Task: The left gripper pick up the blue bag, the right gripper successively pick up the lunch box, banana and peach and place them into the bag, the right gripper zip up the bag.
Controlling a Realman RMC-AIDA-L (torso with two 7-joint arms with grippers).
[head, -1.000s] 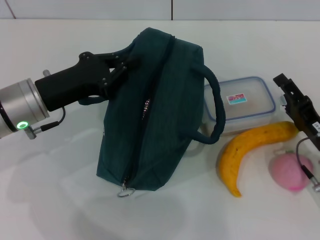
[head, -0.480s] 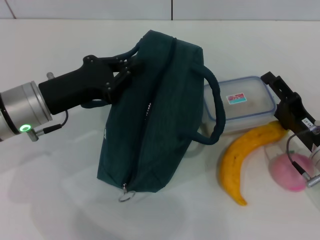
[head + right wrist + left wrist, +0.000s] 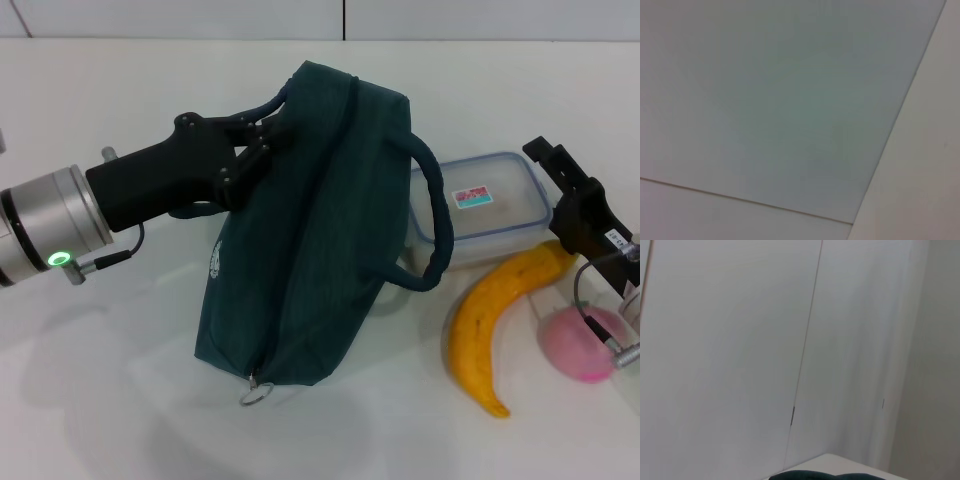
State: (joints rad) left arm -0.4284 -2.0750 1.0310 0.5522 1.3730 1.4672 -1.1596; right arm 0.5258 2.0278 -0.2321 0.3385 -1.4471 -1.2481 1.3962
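At right edge we see the right gripper point(image 3: 572, 195), reaching over banana point(image 3: 492, 316) and peach point(image 3: 578, 343) toward the lunch box point(image 3: 487, 205); its jaws are open. Center-left, the left gripper point(image 3: 262, 135) pinches the side of the blue bag point(image 3: 310, 230).

Blue bag point(image 3: 320, 230): matt woven cloth. Lunch box point(image 3: 490, 205): clear glossy plastic. Banana point(image 3: 492, 325): smooth skin. Bench point(image 3: 120, 100): smooth, faintly glossy white.

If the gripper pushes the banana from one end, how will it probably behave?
The banana is curved and lies flat on the table, so it would probably pivot rather than slide straight. Its smooth peel may slip under the right gripper. It looks ripe, so hard squeezing could bruise it.
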